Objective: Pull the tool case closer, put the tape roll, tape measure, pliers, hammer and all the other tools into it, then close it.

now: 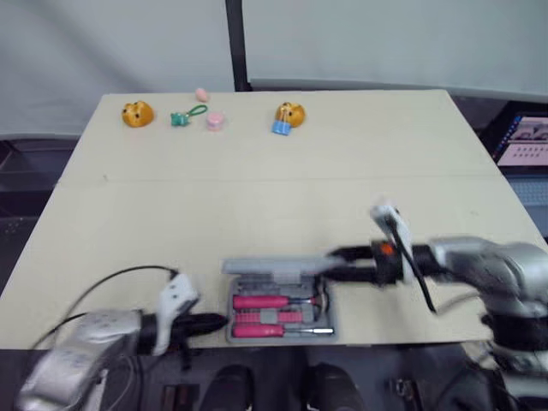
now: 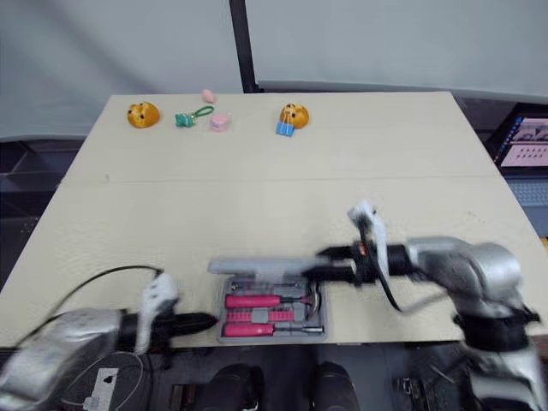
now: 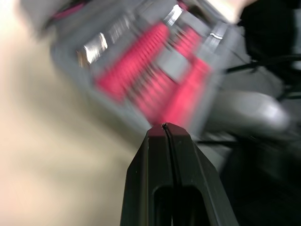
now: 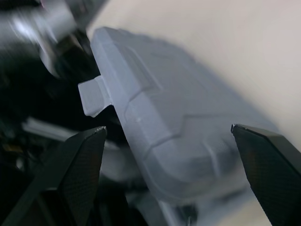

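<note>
Left claw (image 1: 220,323): nearest thing noted; low at the near table edge, just left of the case; fingers pressed together on nothing.
Room: pale grey backdrop (image 1: 385,43) hung behind the table, split by a dark post (image 1: 237,43); a lit screen (image 1: 524,141) is seen off the right side.
Table (image 1: 257,205): broad, pale, matt top; a faint seam is seen running across it.
Case (image 1: 335,327): grey, set right at the near edge, between the two claws.
Lid (image 1: 270,266): raised partway over the case's far side, neither laid flat open nor shut.
Right claw (image 1: 334,264): fingers spread wide, at the lid's right end; contact cannot be told.
Handling: case judged to be hard plastic, stiff, fairly light even when loaded, and smooth enough to slide on this top. So near the edge, it could be tipped off by a hard shove. The lid is best pressed down at its free edge, near the latch tab (image 4: 94,96), with the base braced.
Tools (image 1: 261,301): pink-handled, laid in the tray; which ones cannot be told.
Trinkets (image 1: 137,113): small orange, green and pink pieces along the far edge, well apart from the case.
</note>
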`<action>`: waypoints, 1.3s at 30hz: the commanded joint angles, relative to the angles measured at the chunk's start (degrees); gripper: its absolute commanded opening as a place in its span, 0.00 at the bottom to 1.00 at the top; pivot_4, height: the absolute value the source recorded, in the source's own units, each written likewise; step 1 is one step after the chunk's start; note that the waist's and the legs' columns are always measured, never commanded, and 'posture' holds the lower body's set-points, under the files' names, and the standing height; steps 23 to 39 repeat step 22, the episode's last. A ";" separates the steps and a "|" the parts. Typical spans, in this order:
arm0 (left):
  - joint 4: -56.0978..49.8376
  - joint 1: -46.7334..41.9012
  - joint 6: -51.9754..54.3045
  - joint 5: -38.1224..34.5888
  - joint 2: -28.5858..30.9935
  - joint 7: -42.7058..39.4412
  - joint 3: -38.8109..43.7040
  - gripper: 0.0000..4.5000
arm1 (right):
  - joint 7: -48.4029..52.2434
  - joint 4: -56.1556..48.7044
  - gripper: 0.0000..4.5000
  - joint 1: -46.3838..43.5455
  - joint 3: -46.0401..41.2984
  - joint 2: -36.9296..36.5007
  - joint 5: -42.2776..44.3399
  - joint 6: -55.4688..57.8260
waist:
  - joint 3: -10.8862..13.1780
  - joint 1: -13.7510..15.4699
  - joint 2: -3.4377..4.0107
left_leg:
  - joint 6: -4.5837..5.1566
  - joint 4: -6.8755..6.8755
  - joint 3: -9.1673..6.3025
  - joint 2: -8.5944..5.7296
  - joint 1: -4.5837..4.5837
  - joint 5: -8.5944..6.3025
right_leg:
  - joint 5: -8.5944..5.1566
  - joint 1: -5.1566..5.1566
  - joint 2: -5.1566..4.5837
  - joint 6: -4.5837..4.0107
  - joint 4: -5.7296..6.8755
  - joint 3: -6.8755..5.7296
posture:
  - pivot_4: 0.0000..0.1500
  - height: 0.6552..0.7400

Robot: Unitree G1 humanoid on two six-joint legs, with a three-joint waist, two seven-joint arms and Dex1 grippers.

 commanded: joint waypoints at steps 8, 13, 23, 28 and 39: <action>25.05 0.04 -19.38 10.34 3.26 -11.82 16.58 0.00 | 6.96 -11.61 1.00 40.00 -27.64 4.46 -12.33 -29.51 | 0.11 3.29 0.25 | 0.02 -0.38 0.14 0.07 1.05 -0.41 | 0.13 0.69 0.02 -0.08 -0.56 0.03 | 1.00 0.15; 30.18 -5.11 -33.66 16.47 -2.72 -8.82 8.99 0.00 | 5.67 -10.93 1.00 47.29 -28.55 13.17 -17.18 -42.65 | 0.00 2.49 0.13 | 0.06 -0.67 0.39 0.04 0.83 -0.28 | 0.49 0.73 0.07 0.22 -0.88 0.23 | 1.00 0.15; 31.30 -8.76 -31.49 15.69 -5.01 -5.38 3.33 0.00 | 2.44 -7.28 1.00 46.59 -23.95 12.92 -19.65 -47.96 | 0.05 1.11 -0.17 | 0.17 -0.64 0.48 0.09 0.90 -0.22 | 0.49 0.74 0.11 0.26 -0.83 0.29 | 1.00 0.15; 31.30 -8.76 -31.49 15.69 -5.01 -5.38 3.33 0.00 | 2.44 -7.28 1.00 46.59 -23.95 12.92 -19.65 -47.96 | 0.05 1.11 -0.17 | 0.17 -0.64 0.48 0.09 0.90 -0.22 | 0.49 0.74 0.11 0.26 -0.83 0.29 | 1.00 0.15; 31.30 -8.76 -31.49 15.69 -5.01 -5.38 3.33 0.00 | 2.44 -7.28 1.00 46.59 -23.95 12.92 -19.65 -47.96 | 0.05 1.11 -0.17 | 0.17 -0.64 0.48 0.09 0.90 -0.22 | 0.49 0.74 0.11 0.26 -0.83 0.29 | 1.00 0.15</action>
